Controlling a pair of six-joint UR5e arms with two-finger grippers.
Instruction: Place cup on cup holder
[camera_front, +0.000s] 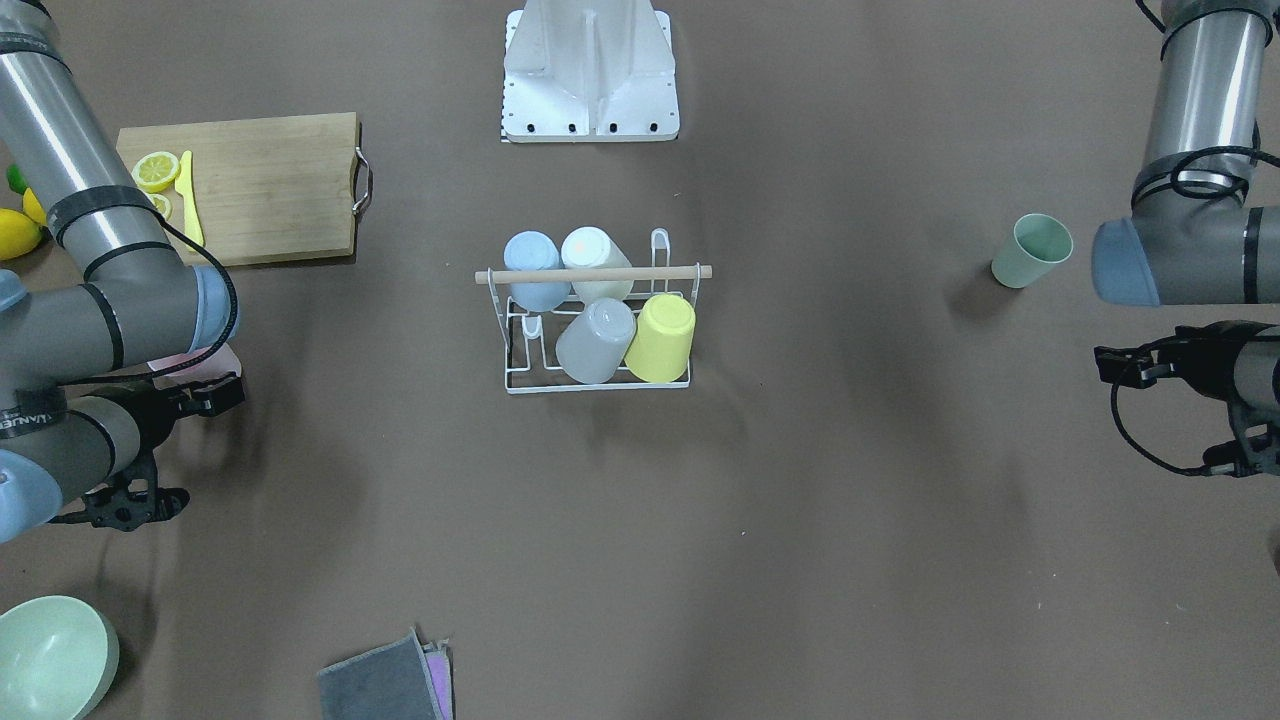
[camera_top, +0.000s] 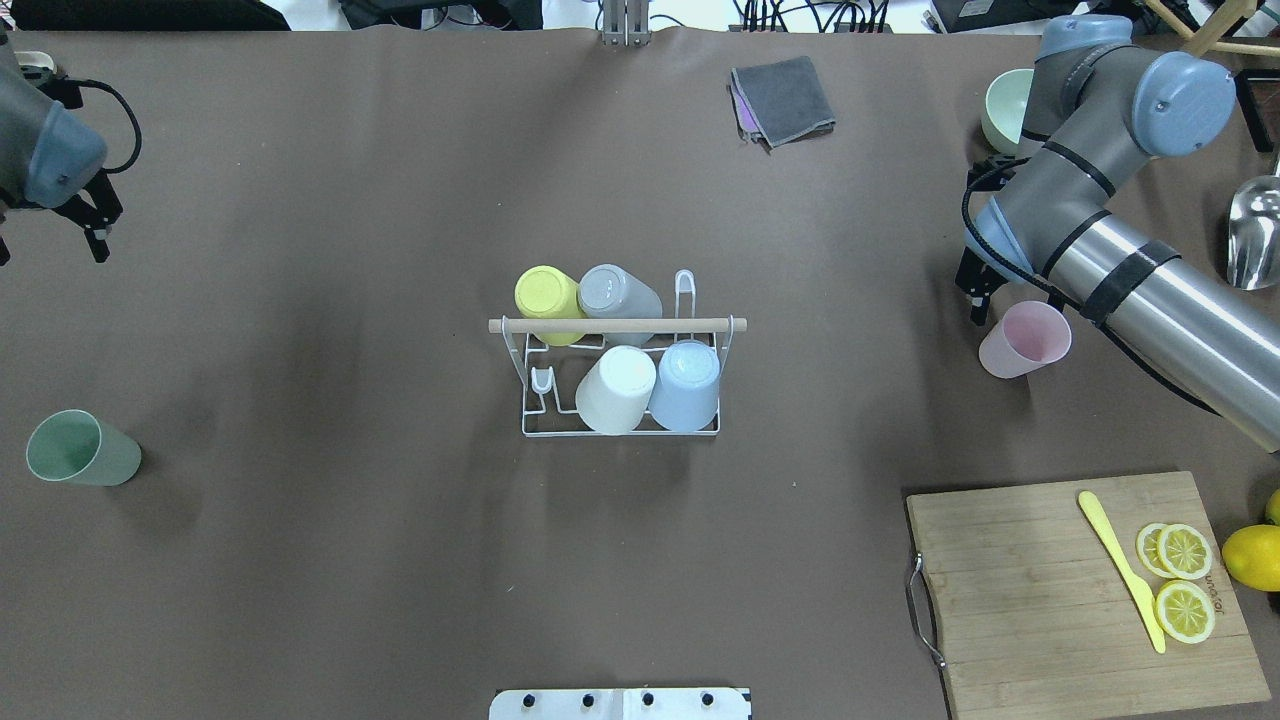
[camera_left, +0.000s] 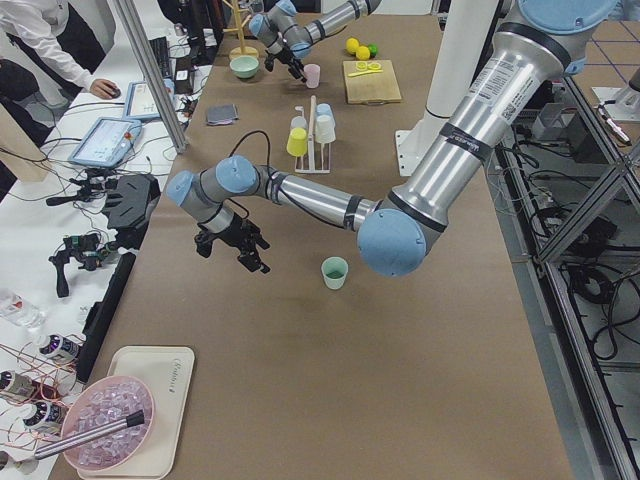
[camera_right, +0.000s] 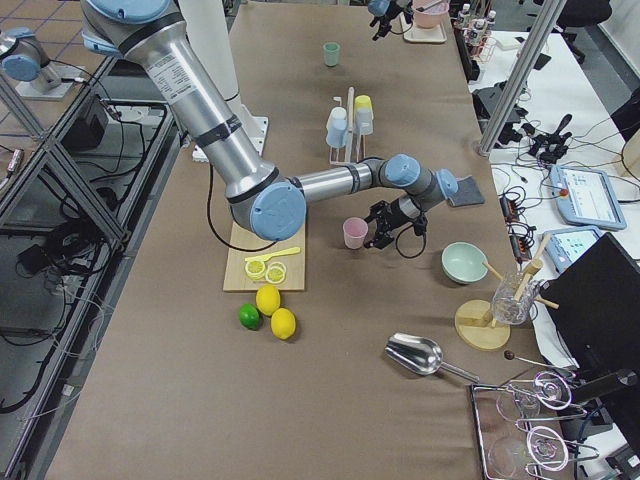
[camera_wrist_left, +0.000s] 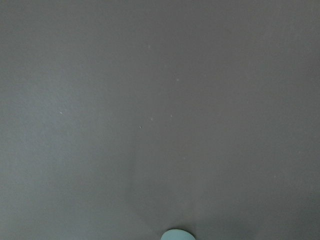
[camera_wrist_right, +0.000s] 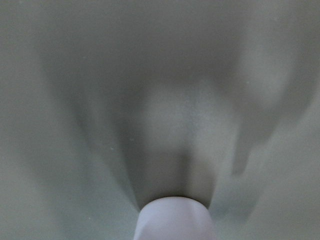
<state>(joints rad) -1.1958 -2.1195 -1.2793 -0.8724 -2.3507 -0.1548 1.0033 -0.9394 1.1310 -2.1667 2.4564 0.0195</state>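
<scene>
The white wire cup holder (camera_top: 622, 428) with a wooden rod handle stands mid-table. It holds upturned yellow (camera_top: 546, 294), grey (camera_top: 618, 292), white (camera_top: 618, 388) and blue (camera_top: 688, 384) cups. A green cup (camera_top: 80, 450) stands upright on the table's left side. My left gripper (camera_left: 228, 258) hovers open and empty beyond it. A pink cup (camera_top: 1024, 340) stands upright on the right side. My right gripper (camera_top: 972, 305) is open and empty just beyond it, above the table. The green cup's base (camera_wrist_left: 177, 235) shows in the left wrist view, the blurred pink cup (camera_wrist_right: 175, 220) in the right wrist view.
A wooden cutting board (camera_top: 1020, 580) with lemon slices (camera_top: 1184, 580) and a yellow knife (camera_top: 1120, 565) lies near right. Lemons (camera_top: 1250, 555), a green bowl (camera_top: 1005, 105), a folded grey cloth (camera_top: 785, 98) and a metal scoop (camera_top: 1255, 235) lie around the edges.
</scene>
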